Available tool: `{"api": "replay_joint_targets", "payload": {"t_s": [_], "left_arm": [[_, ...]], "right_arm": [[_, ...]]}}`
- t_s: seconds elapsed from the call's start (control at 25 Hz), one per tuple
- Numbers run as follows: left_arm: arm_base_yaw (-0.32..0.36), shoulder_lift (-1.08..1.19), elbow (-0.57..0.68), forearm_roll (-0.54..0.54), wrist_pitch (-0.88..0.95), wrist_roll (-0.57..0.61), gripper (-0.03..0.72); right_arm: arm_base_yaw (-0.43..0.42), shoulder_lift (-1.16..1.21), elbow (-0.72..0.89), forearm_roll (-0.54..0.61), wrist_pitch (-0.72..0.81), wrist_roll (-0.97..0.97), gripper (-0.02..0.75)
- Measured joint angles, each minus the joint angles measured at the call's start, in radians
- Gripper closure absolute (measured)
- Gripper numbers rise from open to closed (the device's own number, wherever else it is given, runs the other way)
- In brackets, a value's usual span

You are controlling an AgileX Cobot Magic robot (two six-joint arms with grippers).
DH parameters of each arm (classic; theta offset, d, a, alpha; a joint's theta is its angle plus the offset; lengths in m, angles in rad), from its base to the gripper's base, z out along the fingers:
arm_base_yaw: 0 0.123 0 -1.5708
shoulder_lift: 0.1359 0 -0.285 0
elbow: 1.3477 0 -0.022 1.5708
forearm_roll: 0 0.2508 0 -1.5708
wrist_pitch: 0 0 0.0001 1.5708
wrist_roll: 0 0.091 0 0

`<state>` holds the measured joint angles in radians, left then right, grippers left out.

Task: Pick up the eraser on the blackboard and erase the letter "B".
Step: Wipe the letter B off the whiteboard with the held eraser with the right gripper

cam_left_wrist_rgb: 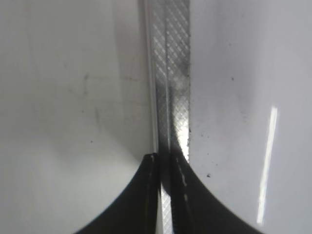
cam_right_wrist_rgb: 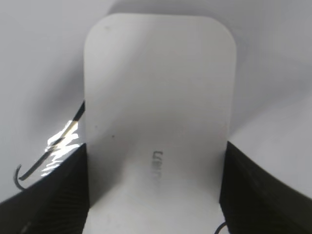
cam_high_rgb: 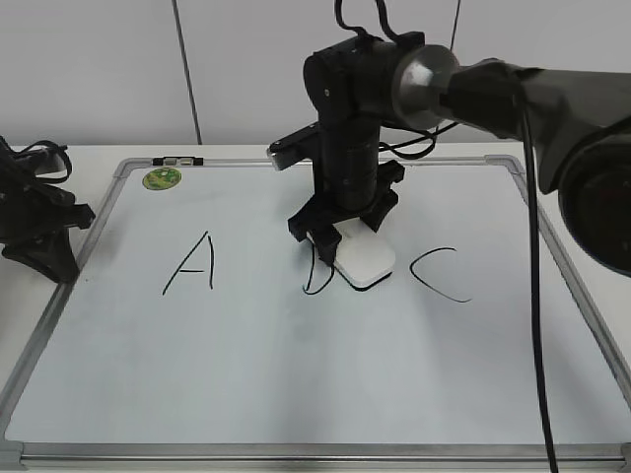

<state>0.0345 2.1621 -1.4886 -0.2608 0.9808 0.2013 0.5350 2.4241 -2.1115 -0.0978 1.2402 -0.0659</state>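
Right tool: my black right tool [cam_high_rgb: 340, 239] is clamped on the eraser [cam_high_rgb: 365, 261], its ribbed dark fingers [cam_right_wrist_rgb: 44, 195] pressing both long sides.
Eraser: a smooth white plastic block with rounded corners and faint grey print on top [cam_right_wrist_rgb: 158, 126], lying flat on the blackboard [cam_high_rgb: 296, 394] between the "A" [cam_high_rgb: 190, 263] and the "C" [cam_high_rgb: 441, 273].
Letter "B": only a thin curved black stroke [cam_high_rgb: 317, 279] shows, just left of the eraser and touching its edge; the rest is hidden under the eraser and my tool.
Blackboard: a glossy white panel in a thin silver frame with grey corners, a round green sticker [cam_high_rgb: 161, 178] near its far left corner, lying on the white table [cam_high_rgb: 89, 158].
Left tool: my left tool [cam_high_rgb: 39, 232] rests just off the blackboard's left edge, its dark fingers [cam_left_wrist_rgb: 131, 200] drawn together over the cross-hatched metal frame strip [cam_left_wrist_rgb: 170, 73].
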Motion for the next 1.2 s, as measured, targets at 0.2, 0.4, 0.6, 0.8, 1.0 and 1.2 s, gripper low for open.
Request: {"api": "replay_joint_targets", "payload": {"t_s": [0.2, 0.4, 0.6, 0.8, 1.0, 1.2], "left_arm": [[0.000, 0.000, 0.000, 0.000, 0.000, 0.000, 0.673], [0.000, 0.000, 0.000, 0.000, 0.000, 0.000, 0.673], [0.000, 0.000, 0.000, 0.000, 0.000, 0.000, 0.673], [0.000, 0.000, 0.000, 0.000, 0.000, 0.000, 0.673], [0.000, 0.000, 0.000, -0.001, 0.000, 0.000, 0.673], [0.000, 0.000, 0.000, -0.001, 0.000, 0.000, 0.673]], "right_arm": [[0.063, 0.002, -0.002, -0.018, -0.002, 0.000, 0.185], [0.149, 0.005, -0.002, -0.018, -0.008, 0.000, 0.185], [0.186, 0.005, -0.002, -0.016, -0.008, 0.000, 0.185], [0.174, 0.005, -0.002, -0.027, -0.008, 0.002, 0.185], [0.121, 0.005, -0.002, 0.026, -0.008, 0.017, 0.185], [0.030, 0.005, -0.003, 0.030, -0.010, 0.030, 0.185]]}}
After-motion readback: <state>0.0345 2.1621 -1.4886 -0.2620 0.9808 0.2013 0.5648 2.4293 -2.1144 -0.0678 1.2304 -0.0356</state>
